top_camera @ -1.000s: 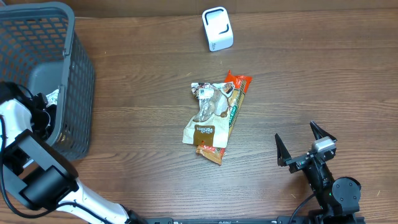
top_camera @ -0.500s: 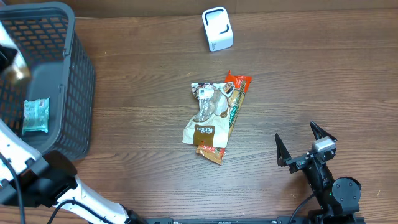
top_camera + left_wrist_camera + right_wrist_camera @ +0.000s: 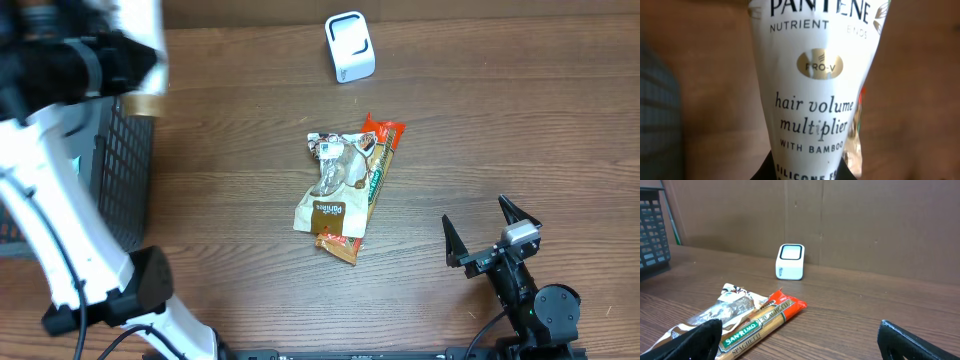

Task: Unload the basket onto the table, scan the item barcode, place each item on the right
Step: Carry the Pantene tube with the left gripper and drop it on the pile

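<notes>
Pantene tube sits clamped in the left gripper, whose jaws are closed tight on its lower end. It hangs well apart from the scanner, out toward the basket. The right gripper stands with its jaws wide apart and holds nothing, far from the scanner beyond the spaghetti packet and the snack bag. Only the tube's front label shows, so the barcode is likely on another face, and brought to the scanner this way it would give no read. The smooth, tapering tube could also slide in so narrow a pinch. The arm looks blurred overhead, and a fast swing could overshoot and knock the small scanner askew.
</notes>
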You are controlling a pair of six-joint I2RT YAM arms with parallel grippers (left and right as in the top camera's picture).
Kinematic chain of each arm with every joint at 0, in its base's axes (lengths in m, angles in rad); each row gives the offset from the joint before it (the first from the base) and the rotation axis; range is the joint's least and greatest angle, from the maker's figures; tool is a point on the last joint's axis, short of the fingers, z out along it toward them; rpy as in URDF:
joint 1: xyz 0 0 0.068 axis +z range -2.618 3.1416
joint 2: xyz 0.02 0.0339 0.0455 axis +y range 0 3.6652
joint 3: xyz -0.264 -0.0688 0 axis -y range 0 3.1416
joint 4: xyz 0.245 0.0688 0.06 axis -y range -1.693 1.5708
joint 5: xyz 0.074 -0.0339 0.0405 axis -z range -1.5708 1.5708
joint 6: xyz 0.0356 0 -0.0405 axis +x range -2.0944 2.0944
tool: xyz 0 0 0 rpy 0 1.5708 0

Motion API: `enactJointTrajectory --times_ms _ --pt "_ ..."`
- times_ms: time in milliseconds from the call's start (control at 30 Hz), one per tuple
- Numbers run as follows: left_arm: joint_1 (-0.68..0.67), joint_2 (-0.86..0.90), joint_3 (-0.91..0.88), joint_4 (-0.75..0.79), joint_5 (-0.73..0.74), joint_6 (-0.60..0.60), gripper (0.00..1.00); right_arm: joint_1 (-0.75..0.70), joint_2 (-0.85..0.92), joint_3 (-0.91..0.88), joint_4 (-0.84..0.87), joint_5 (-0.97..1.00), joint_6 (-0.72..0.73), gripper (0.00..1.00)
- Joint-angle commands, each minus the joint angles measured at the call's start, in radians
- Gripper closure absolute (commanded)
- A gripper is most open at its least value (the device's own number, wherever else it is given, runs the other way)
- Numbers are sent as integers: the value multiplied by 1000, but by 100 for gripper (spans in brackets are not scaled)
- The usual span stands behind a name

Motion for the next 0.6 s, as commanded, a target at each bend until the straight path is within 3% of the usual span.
enactJointTrajectory --times_ms 0,133,367,567 --pt "-114 48 -159 9 -115 26 95 7 -7 -10 6 0 3 0" --pt "-220 98 -395 117 -128 -24 95 7 -7 -10 6 0 3 0" --pt "-343 119 -873 504 -135 -195 96 7 -7 -10 6 0 3 0" --pt "-422 119 -1151 772 -158 -348 92 7 -7 -10 6 0 3 0"
